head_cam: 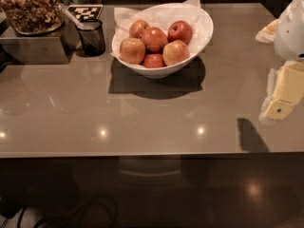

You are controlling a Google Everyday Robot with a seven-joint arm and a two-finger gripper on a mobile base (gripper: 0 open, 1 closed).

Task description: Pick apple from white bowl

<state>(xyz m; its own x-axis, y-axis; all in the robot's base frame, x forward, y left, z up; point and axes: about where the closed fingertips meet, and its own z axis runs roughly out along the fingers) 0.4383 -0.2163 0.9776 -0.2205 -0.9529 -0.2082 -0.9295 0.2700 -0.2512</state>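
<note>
In the camera view, we see the gripper [281, 99] at the right edge of the picture, a pale yellow-white shape hanging over the grey counter [142, 122]. It throws a dark shadow [251, 136] on the counter just below and beside it. Nothing is visibly in its hold. The gripper is fully open.

The white bowl [202, 30] stands well apart from the gripper, farther back on the counter and toward the left of the picture. It is lined with white paper [156, 14] that rises above the rim at the back. Six apples lie heaped inside. The apple [176, 52], pale yellow-orange with a light blush, sits at the front of the heap on the side nearest the gripper, touching its neighbours. The gripper touches neither it nor the bowl.

Beyond the bowl, farther still from the gripper, a small black mesh cup [91, 37] stands just beside the rim. A jar of nuts [29, 6] rests on a metal box [33, 49] in the far corner, with a checkered marker [84, 12] near it.
</note>
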